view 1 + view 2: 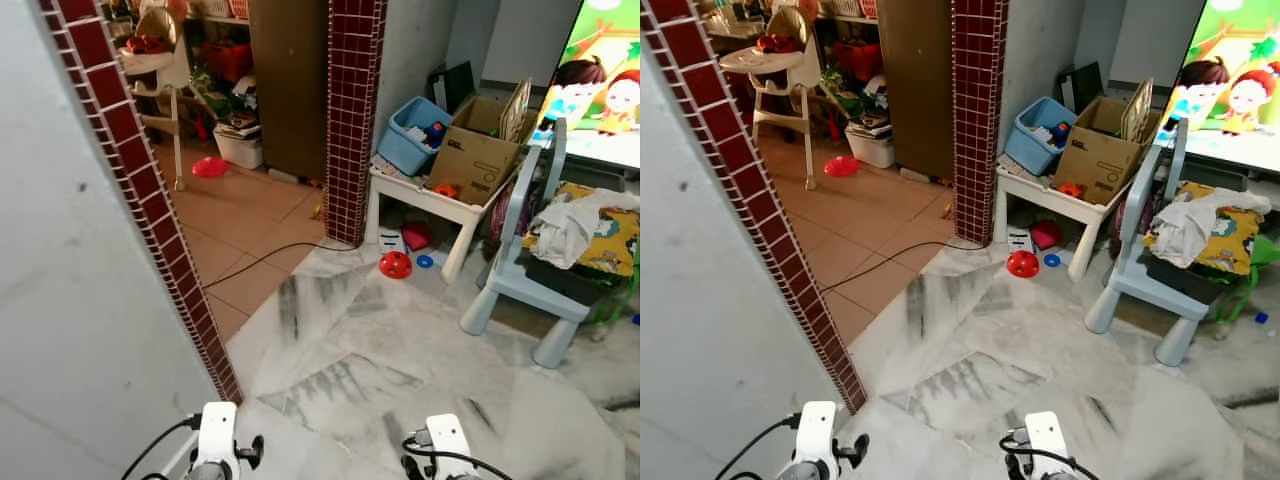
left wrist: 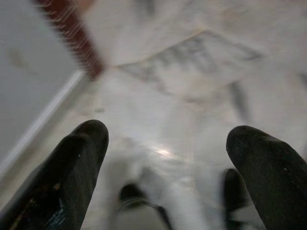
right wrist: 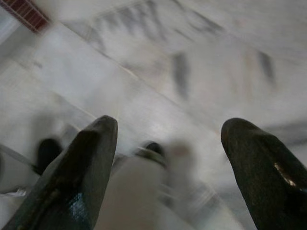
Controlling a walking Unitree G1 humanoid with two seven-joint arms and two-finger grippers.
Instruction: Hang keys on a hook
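Left wrist view: left gripper fingers spread, grasping nothing, over marble floor | right gripper fingers spread, grasping nothing | red-tiled pillar ahead

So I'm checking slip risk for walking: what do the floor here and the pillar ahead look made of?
The floor looks like polished marble or marble-look tile: pale with grey veining, and a soft glare in the left wrist view. The pillar is faced in small glossy dark-red tiles with pale grout lines, probably ceramic.
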